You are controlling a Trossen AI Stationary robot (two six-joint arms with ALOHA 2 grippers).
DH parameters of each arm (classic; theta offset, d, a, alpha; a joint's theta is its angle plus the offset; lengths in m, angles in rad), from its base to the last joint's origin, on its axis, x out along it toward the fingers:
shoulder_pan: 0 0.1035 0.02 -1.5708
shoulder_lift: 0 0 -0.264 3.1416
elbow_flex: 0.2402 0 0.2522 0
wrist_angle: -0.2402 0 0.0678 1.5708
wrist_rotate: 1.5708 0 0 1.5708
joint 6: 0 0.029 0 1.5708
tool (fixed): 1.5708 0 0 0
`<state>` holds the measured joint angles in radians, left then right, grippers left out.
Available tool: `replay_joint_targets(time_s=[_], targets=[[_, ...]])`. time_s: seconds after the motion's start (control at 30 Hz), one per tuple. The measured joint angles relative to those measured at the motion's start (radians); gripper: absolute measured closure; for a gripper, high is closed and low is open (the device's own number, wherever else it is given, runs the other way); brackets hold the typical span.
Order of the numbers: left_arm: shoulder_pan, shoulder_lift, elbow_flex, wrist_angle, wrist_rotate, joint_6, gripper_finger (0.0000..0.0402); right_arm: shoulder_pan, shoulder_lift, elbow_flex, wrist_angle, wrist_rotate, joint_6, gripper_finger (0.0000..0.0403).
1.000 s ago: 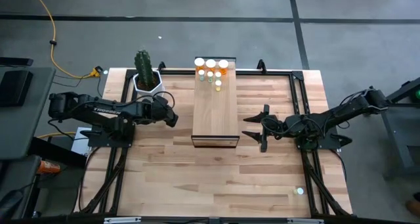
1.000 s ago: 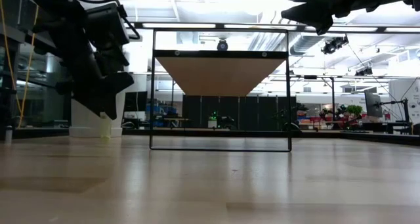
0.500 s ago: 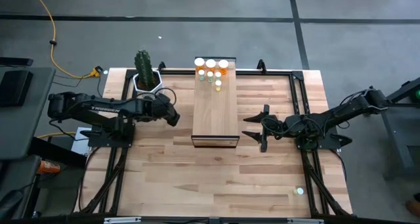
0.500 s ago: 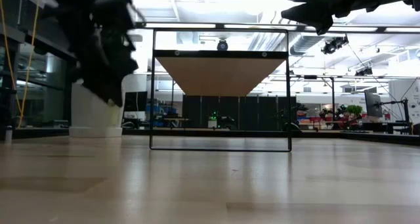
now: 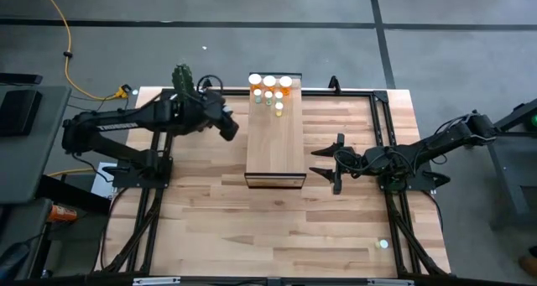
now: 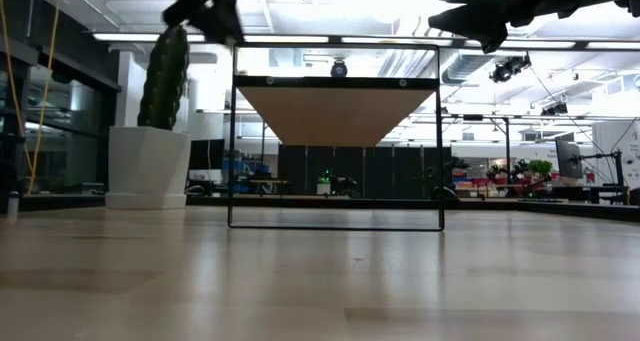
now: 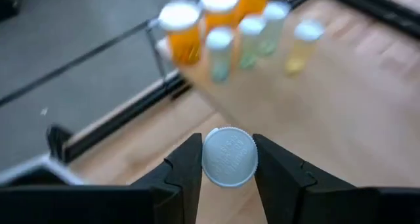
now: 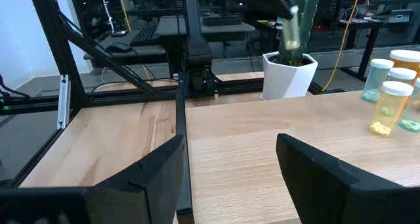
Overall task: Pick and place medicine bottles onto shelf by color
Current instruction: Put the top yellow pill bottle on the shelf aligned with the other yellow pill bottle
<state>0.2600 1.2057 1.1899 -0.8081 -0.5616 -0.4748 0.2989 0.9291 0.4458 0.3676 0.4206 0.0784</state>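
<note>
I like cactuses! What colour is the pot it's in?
White; the cactus pot shows best in the right wrist view.

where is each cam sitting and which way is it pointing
High: overhead, straight down on table; both arms, shelf.
Low: tabletop height, level under the shelf; arms at top.
Left wrist: left tool gripping a white-capped bottle, facing bottles.
Right wrist: open right tool, facing cactus pot.
All share the shelf.
</note>
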Motion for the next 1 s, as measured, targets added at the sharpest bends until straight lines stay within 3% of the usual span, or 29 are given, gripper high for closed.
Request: replay_joint_targets(time_s=[0.27, 0.57, 1.0], targets=[[-0.006, 0.211, 0.212, -0.013, 0.053, 0.144, 0.0292, 0.000, 0.000, 0.000, 0.000, 0.000, 0.000, 0.0171], [-0.006, 0.451, 0.355, 0.008, 0.057, 0.330, 0.0287, 0.000, 0.000, 0.000, -0.001, 0.000, 0.000, 0.0171], [0.004, 0.535, 0.382, 0.110, 0.021, 0.374, 0.0282, 0.000, 0.000, 0.000, -0.004, 0.000, 0.000, 0.0171]])
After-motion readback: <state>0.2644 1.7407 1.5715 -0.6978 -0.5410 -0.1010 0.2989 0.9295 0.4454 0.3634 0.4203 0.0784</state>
